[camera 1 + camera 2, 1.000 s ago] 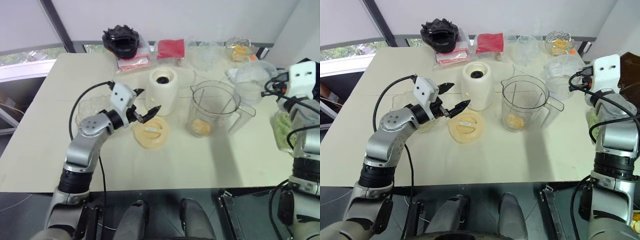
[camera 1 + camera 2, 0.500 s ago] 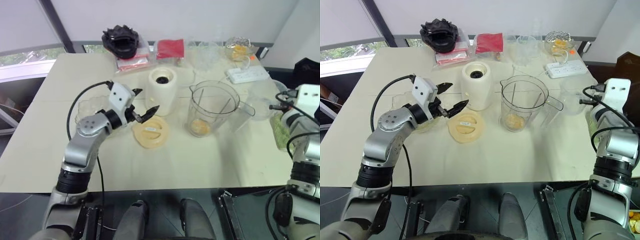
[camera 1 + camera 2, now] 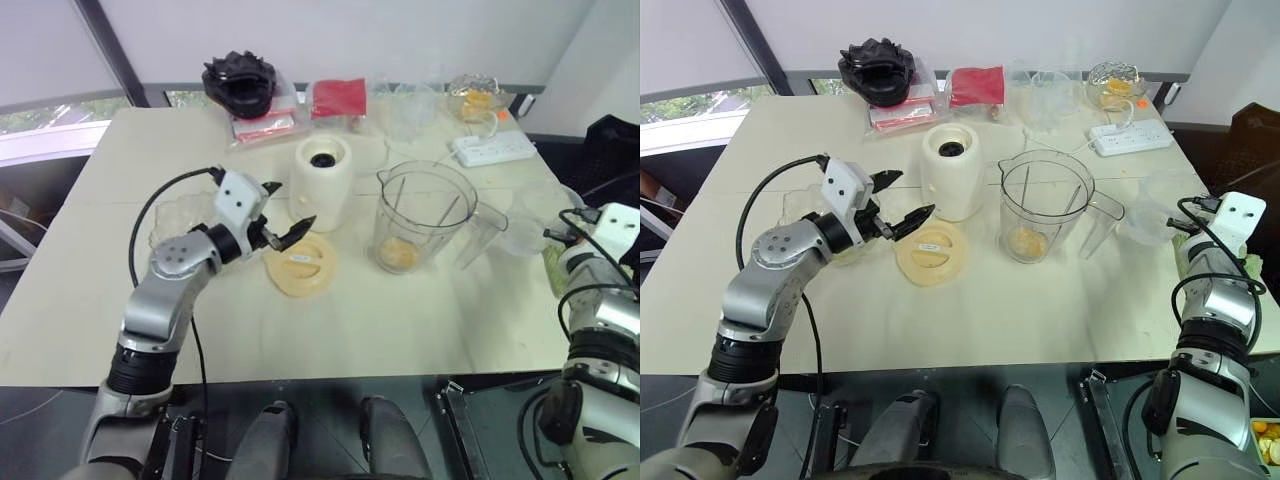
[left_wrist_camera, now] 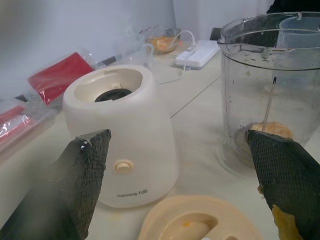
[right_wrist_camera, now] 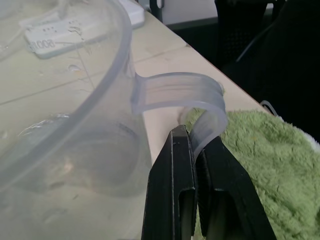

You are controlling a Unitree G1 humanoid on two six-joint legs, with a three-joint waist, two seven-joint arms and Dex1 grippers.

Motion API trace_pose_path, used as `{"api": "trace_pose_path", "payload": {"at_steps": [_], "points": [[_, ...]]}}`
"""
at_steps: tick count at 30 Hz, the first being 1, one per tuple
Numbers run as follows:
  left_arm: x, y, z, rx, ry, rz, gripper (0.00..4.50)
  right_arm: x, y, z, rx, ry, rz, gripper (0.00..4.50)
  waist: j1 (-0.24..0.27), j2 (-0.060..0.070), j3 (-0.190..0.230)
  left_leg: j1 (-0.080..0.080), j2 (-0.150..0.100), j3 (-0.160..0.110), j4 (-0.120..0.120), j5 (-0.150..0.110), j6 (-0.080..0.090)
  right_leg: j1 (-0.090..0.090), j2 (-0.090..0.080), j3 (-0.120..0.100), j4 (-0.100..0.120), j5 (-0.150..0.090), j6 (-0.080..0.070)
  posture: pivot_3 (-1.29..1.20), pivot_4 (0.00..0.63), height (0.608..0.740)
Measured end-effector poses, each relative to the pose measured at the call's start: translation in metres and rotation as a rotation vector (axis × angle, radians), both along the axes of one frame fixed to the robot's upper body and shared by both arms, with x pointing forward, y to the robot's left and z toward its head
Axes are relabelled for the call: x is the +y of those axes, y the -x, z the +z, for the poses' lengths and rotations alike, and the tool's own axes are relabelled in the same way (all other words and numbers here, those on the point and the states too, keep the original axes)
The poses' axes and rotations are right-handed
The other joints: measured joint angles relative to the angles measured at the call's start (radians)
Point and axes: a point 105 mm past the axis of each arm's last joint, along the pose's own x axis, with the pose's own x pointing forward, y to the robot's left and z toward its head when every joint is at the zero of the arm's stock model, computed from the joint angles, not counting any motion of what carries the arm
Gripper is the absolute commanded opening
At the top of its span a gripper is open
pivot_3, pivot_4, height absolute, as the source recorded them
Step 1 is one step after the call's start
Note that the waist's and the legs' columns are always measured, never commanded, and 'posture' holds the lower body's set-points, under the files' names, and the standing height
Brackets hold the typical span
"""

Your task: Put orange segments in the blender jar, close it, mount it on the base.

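The clear blender jar (image 3: 425, 212) stands upright mid-table with a few orange segments (image 3: 400, 254) at its bottom. The cream base (image 3: 325, 180) stands just left of the jar, black socket up. In front of the base lies the flat cream lid (image 3: 300, 266). My left gripper (image 3: 293, 203) hovers open over the lid, pointing between base and jar; one finger (image 4: 285, 175) carries orange residue. My right gripper (image 5: 192, 135) is at the table's right edge, shut on the handle of a clear plastic cup (image 3: 1145, 215).
A green cloth (image 5: 260, 165) lies beside the right gripper at the table edge. A white power strip (image 3: 493, 148), a bowl of orange pieces (image 3: 477, 97), a red packet (image 3: 340, 97) and a black object (image 3: 240, 80) line the back. A scalloped clear bowl (image 3: 175, 215) sits under my left arm.
My right arm has come down and swung out to the right with the clear cup, from beside the jar to the table's right edge. The left arm has stayed put.
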Motion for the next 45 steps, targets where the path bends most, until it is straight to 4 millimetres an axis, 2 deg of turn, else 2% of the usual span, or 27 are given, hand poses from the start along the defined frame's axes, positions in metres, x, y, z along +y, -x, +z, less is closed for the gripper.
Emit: {"api": "trace_pose_path", "payload": {"at_steps": [9,15,16,17,21,28,34,41,45], "points": [[0.001,0.000,0.000,-0.001,-0.001,0.005,4.50,-0.004,0.008,-0.017,0.050,-0.017,-0.021,0.02,0.000,0.000,0.000,0.000,0.000,0.000,0.000,0.000,0.000,0.000,0.000,0.000,0.000,0.000,0.000,0.00,0.150,0.740],[0.001,0.000,0.000,-0.001,-0.002,0.005,4.50,-0.003,0.010,-0.022,0.067,-0.046,-0.016,0.02,-0.001,0.000,0.000,0.000,0.000,0.000,0.000,0.000,0.000,0.000,0.000,0.000,0.000,0.000,0.000,0.00,0.150,0.740],[0.001,0.000,0.000,-0.001,-0.002,0.005,4.50,-0.002,0.010,-0.022,0.070,-0.050,-0.009,0.63,-0.001,0.000,0.000,0.000,0.000,0.000,0.000,0.000,0.000,0.000,0.000,0.000,0.000,0.000,0.000,0.00,0.150,0.740],[0.001,0.000,0.000,-0.001,-0.002,0.005,4.50,-0.002,0.010,-0.023,0.075,-0.053,-0.004,0.95,-0.001,0.000,0.000,0.000,0.000,0.000,0.000,0.000,0.000,0.000,0.000,0.000,0.000,0.000,0.000,0.00,0.150,0.740],[0.001,0.000,0.000,-0.001,-0.002,0.006,4.50,-0.002,0.014,-0.030,0.103,-0.053,-0.003,2.94,-0.002,0.000,0.000,0.000,0.000,0.000,0.000,0.000,0.000,0.000,0.000,0.000,0.000,0.000,0.000,0.00,0.150,0.740],[0.001,0.000,0.000,-0.001,-0.002,0.006,4.50,-0.001,0.023,-0.031,0.129,-0.019,0.006,2.94,0.000,0.000,0.000,0.001,0.000,0.000,0.000,0.000,0.000,0.000,0.000,0.000,0.001,0.000,0.000,0.00,0.150,0.740],[0.000,0.000,0.000,-0.003,-0.002,0.005,4.50,0.005,0.041,-0.037,0.162,-0.005,0.026,2.94,0.003,0.000,0.000,0.000,0.000,0.000,0.000,0.000,0.000,0.000,0.000,0.000,0.001,0.000,0.000,0.00,0.150,0.740],[0.000,0.000,0.000,-0.001,-0.003,0.003,4.50,0.019,0.057,-0.008,0.128,0.036,0.079,2.94,0.002,0.001,0.000,0.001,0.000,0.000,0.001,0.000,0.000,0.000,0.000,0.001,0.001,0.000,0.000,0.00,0.150,0.740],[0.000,-0.001,-0.002,0.006,-0.005,-0.006,4.50,0.034,0.064,0.004,0.162,0.031,0.139,2.94,0.006,0.001,0.000,0.001,0.000,0.000,0.001,0.000,0.000,0.001,0.000,0.000,0.001,0.000,0.000,0.00,0.150,0.740]]}}
